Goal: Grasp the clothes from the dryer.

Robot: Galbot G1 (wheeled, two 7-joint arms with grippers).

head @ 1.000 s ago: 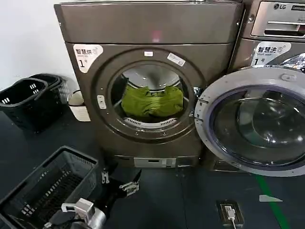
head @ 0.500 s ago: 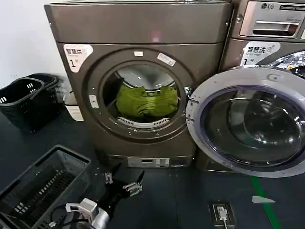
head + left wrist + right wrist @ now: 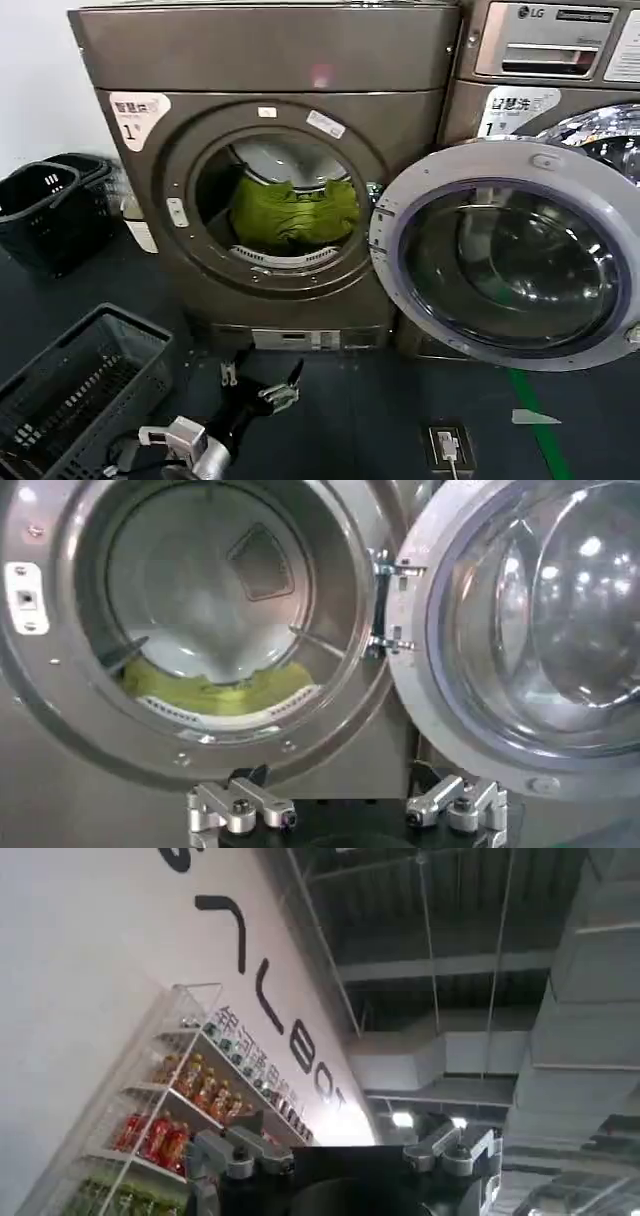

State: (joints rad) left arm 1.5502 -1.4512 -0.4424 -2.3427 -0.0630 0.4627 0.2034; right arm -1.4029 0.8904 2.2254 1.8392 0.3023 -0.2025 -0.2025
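Before you stands the large bronze-grey metal front-loading dryer (image 3: 270, 180), its round porthole open and a white sticker marked "1" (image 3: 138, 113) at its upper left corner. The soft olive-green fabric clothes (image 3: 292, 213) lie bundled inside the drum, low in the porthole and resting against its lower rim; from the left wrist view you see the same clothes (image 3: 215, 691) as a yellow-green strip along the bottom of the drum. The silver-ringed glass door (image 3: 510, 260) hangs swung open to the right of the porthole, in front of the LG-branded machine (image 3: 545, 60) that stands to the dryer's right. Your left gripper (image 3: 258, 377) is low and near, above the dark floor (image 3: 350, 420), in front of the dryer's base and well apart from the clothes; its fingers (image 3: 281, 395) are spread wide and hold nothing. To the near left of it sits a dark plastic lattice basket (image 3: 70, 395), and two black plastic baskets (image 3: 45, 205) stand farther off by the white wall at the left. Your right gripper (image 3: 345, 1153) points up toward a ceiling and a wall shelf of bottles (image 3: 180, 1113), its fingers (image 3: 235, 1153) likewise wide and empty.
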